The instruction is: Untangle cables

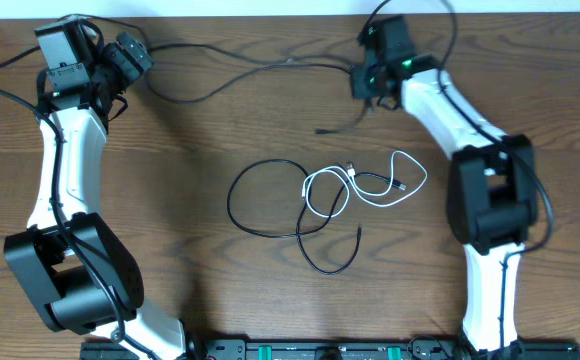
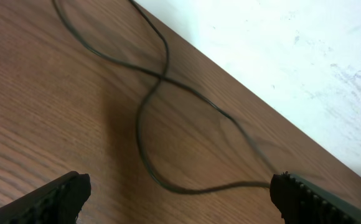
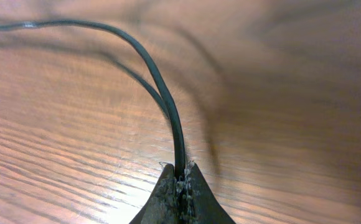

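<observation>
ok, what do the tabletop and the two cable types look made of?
Tabletop: wood or wood-look laminate, matte brown, grain lines visible.
White cable: likely plastic-jacketed, smooth, lies in loose loops.
Black cable in right pincer: rubbery or plastic jacket, slight sheen.

Wood-grain table, white wall

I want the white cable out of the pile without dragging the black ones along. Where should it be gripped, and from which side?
Grip the white cable at its outer bend nearest the right arm, coming straight down from above. That bend lies flat on the table, clear of the black cables; its other loop crosses them.
</observation>
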Robot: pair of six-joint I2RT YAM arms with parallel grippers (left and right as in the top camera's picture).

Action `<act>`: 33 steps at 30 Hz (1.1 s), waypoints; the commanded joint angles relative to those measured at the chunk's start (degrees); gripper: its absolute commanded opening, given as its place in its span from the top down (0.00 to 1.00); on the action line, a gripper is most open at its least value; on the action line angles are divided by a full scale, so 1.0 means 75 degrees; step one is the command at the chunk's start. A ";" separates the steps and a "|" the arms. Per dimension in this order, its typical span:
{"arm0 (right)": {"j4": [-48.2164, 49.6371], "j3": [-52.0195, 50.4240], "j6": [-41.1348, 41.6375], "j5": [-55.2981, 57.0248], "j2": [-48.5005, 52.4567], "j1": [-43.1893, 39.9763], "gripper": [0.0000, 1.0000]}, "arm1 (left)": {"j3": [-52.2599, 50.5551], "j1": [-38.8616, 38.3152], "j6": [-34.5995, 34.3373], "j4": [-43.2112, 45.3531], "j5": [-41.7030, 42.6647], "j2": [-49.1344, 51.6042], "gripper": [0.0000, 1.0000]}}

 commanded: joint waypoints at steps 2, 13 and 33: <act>-0.0297 0.0023 0.0102 0.0286 -0.0813 -0.0452 0.99 | 0.0035 0.0006 0.0134 -0.0020 -0.0073 0.0041 0.02; -0.0615 0.0017 0.0315 -0.0332 -0.0886 -0.0866 0.99 | 0.0035 0.0006 0.0134 -0.0020 -0.0073 0.0041 0.02; -0.1510 0.0017 0.0163 0.0784 0.0641 -0.0743 0.85 | 0.0035 0.0006 0.0134 -0.0020 -0.0073 0.0041 0.02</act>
